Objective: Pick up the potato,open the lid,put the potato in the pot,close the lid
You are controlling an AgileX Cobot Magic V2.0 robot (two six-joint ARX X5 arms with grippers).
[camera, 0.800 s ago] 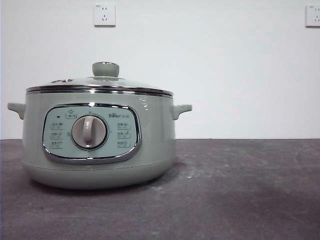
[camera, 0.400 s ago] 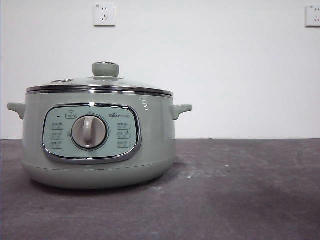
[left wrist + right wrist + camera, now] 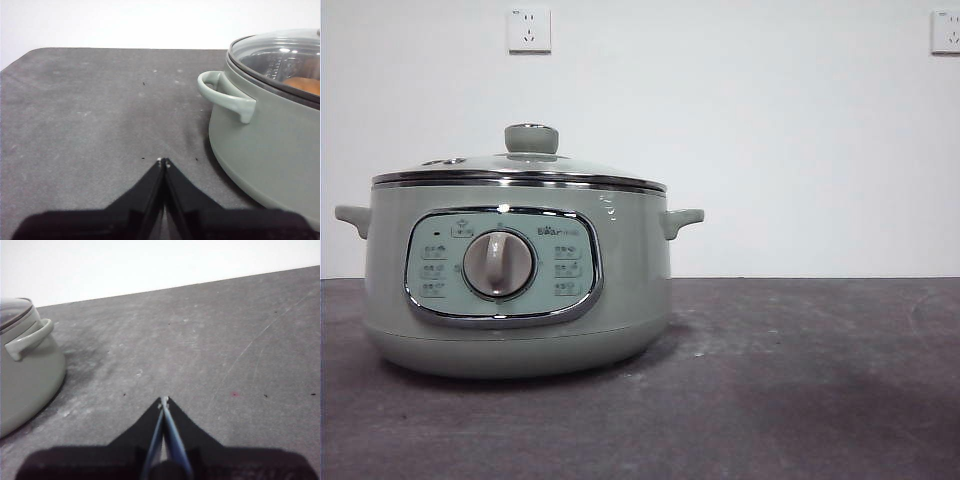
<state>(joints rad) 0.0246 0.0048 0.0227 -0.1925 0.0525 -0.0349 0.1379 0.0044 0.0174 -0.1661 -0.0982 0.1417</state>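
Note:
The sage-green pot (image 3: 515, 280) stands on the dark table at the left of the front view, its glass lid (image 3: 520, 165) seated on its rim, green knob (image 3: 531, 138) on top. Through the lid (image 3: 280, 55) in the left wrist view I see the orange-brown potato (image 3: 305, 85) inside the pot (image 3: 265, 135). My left gripper (image 3: 163, 161) is shut and empty over bare table, off to one side of the pot's handle (image 3: 225, 92). My right gripper (image 3: 163, 400) is shut and empty on the pot's (image 3: 25, 375) other side, well apart from it.
The dark grey table (image 3: 800, 380) stretches to the right of the pot. A white wall behind carries two sockets (image 3: 528, 30), (image 3: 946, 30). Neither arm shows in the front view.

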